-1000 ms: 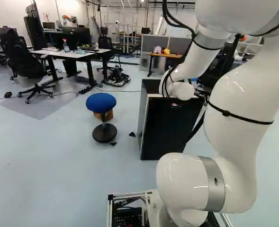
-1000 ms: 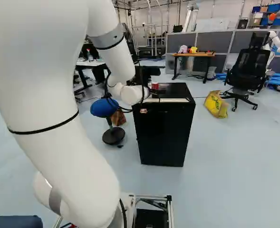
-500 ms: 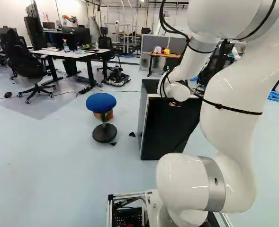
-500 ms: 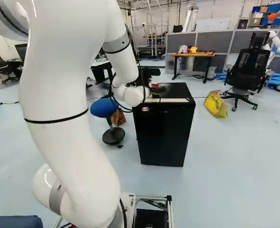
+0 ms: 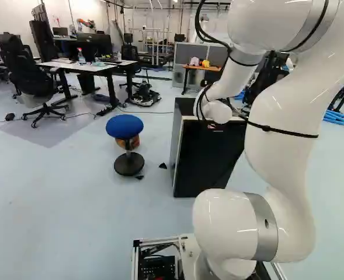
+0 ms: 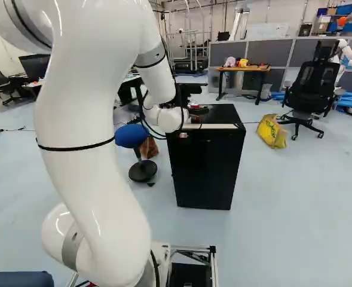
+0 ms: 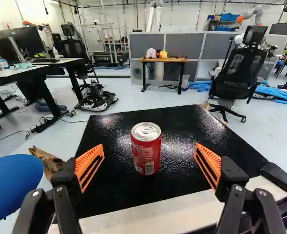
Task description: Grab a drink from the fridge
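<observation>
My gripper [image 6: 180, 95] shows in the right base view as a dark shape beyond the white wrist, over the fridge's left side. In the wrist view, the gripper [image 7: 148, 166] is open, its two orange-padded fingers wide apart. A red drink can [image 7: 146, 150] with a silver lid stands upright on the black fridge top [image 7: 109, 190], in line with the gap between the fingers and touching neither. I cannot tell whether the can is between the fingertips or just past them. The small black fridge [image 6: 205, 167] has its door closed.
A stool with a blue seat [image 5: 125, 126] stands left of the fridge. Farther off are desks [image 5: 87, 66], an orange-topped table [image 7: 162, 60] and a black office chair [image 7: 238, 73]. A yellow bag [image 6: 272, 131] lies right of the fridge. Another robot [image 6: 346, 52] stands at the back right.
The arm has reached forward, away from its lowest joint, carrying the wrist farther over the fridge. The base has not moved, and the fridge stands where it was.
</observation>
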